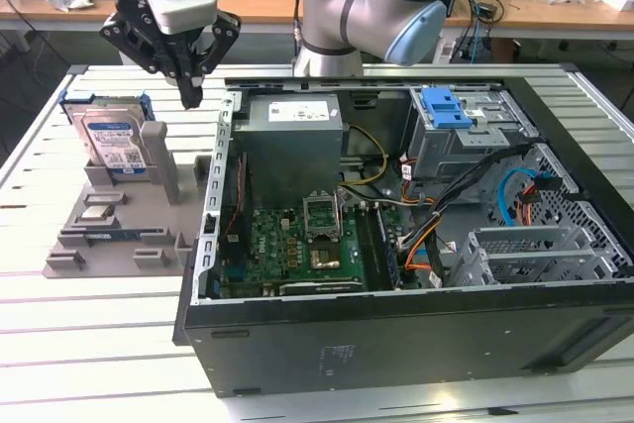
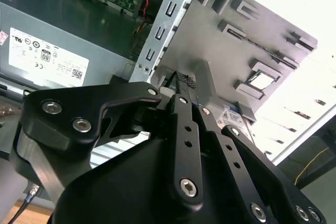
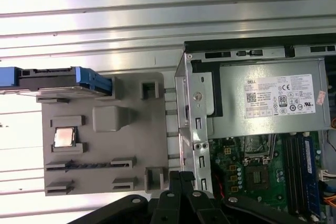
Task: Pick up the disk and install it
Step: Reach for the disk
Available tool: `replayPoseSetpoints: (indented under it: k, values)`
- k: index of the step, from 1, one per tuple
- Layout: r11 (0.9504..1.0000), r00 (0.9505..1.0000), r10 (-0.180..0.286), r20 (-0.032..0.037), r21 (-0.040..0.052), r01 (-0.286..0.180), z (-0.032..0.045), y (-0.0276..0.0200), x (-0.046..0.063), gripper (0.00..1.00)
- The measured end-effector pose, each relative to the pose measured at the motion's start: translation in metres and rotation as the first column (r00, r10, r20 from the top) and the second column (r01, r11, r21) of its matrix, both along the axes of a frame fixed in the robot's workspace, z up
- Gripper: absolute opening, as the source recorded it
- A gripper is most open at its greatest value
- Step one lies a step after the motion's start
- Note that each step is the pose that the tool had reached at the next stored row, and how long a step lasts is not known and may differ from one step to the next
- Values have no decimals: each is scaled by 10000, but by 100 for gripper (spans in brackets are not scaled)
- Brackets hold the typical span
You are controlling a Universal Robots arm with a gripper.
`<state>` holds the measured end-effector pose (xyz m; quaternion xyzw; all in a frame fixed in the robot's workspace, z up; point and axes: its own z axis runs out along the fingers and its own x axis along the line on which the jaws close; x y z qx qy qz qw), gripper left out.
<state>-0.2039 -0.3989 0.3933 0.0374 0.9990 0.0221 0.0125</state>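
Observation:
The disk (image 1: 112, 142) stands on edge in a slot at the back of a grey holder plate (image 1: 119, 230), left of the open computer case (image 1: 396, 334) in the exterior view. It is silver with a white-and-blue label and a blue frame. In the first wrist view I see its blue-framed edge (image 3: 58, 80) from above. My gripper (image 1: 191, 96) hangs above the gap between the holder and the case wall, to the disk's right and apart from it. Its black fingers (image 2: 185, 109) are shut together with nothing between them. The gripper (image 3: 181, 176) sits over the holder's case-side edge.
Inside the case are a grey power supply (image 1: 292, 121), a green motherboard (image 1: 297, 245) and a drive cage with a blue clip (image 1: 446, 106). A small chip (image 3: 65, 137) lies on the holder. The slatted metal table (image 1: 89, 344) surrounds everything.

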Motion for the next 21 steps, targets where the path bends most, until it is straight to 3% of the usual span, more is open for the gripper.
replayPoseSetpoints:
  k: [21]
  values:
    - [10000, 10000, 0, 0, 1, 0, 0, 0, -376, 11]
